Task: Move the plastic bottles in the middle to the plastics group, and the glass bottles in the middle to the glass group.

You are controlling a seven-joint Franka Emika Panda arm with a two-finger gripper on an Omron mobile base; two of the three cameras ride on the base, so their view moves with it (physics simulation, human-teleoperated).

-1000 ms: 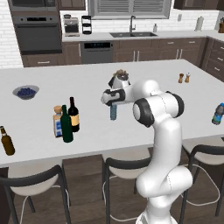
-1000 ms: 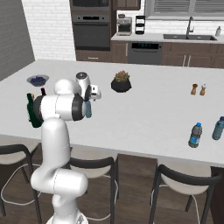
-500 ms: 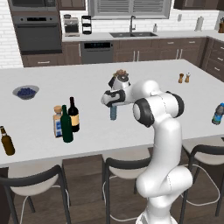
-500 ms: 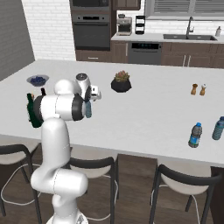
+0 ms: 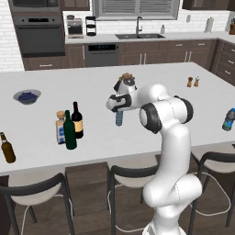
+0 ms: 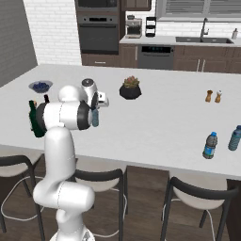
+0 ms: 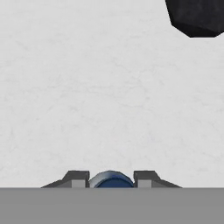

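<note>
The gripper [image 7: 111,178] points down over the white island counter [image 5: 151,87], and its two dark fingertips [image 7: 78,178] sit pressed against either side of the blue cap of the pale-blue water bottle [image 5: 119,117], so the jaws are narrowed onto the bottle's top. From the left base camera the bottle hangs upright just under the hand, its base at or just above the countertop; whether it touches cannot be told. From the right base camera the same bottle [image 6: 95,117] shows as a slim pale shape beside the arm's dark elbow joint. Just beyond the hand stands a dark potted plant [image 6: 130,88], whose black pot edges into the top corner of the hand camera's picture. Further out on the robot's left, the dark green wine bottle [image 5: 69,131] and the black wine bottle with a cream label [image 5: 77,121] stand close together, with the square blue-labelled bottle [image 5: 60,127] just beside them and the small brown bottle [image 5: 7,148] near the counter's front edge. A bowl of blue fruit [image 5: 27,96] sits behind them. Well apart to the right stand the dark grey bottle with a bright-blue cap and label, another pale blue bottle [image 6: 234,138] and two small shakers [image 6: 213,96].
</note>
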